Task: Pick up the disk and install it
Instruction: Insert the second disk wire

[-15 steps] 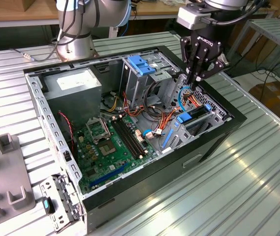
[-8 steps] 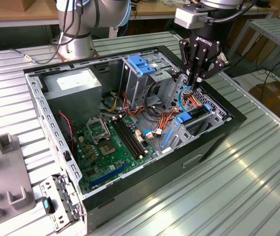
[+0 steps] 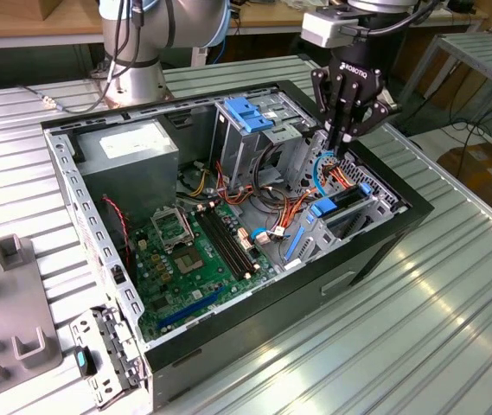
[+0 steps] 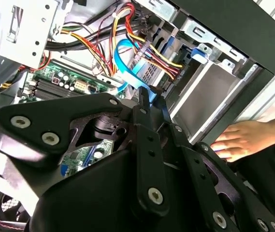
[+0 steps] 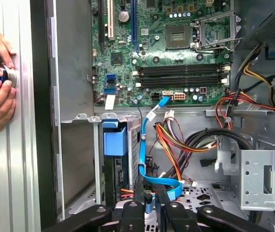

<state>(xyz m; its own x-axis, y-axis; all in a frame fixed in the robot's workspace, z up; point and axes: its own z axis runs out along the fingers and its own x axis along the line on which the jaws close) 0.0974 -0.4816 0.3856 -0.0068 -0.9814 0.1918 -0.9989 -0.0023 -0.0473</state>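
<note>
- The hand, fingers pinched nearly together and grasping nothing visible, hangs over the open computer case.
- The disk sits seated in its bay, mostly hidden, at the motherboard's three o'clock.

The disk sat slotted in a drive cage just beside the motherboard, at that board's edge farthest from the grey power box. It showed as a dark, flat slab standing on its long edge, with blue rails capping its visible side. Its label was hidden.
</note>
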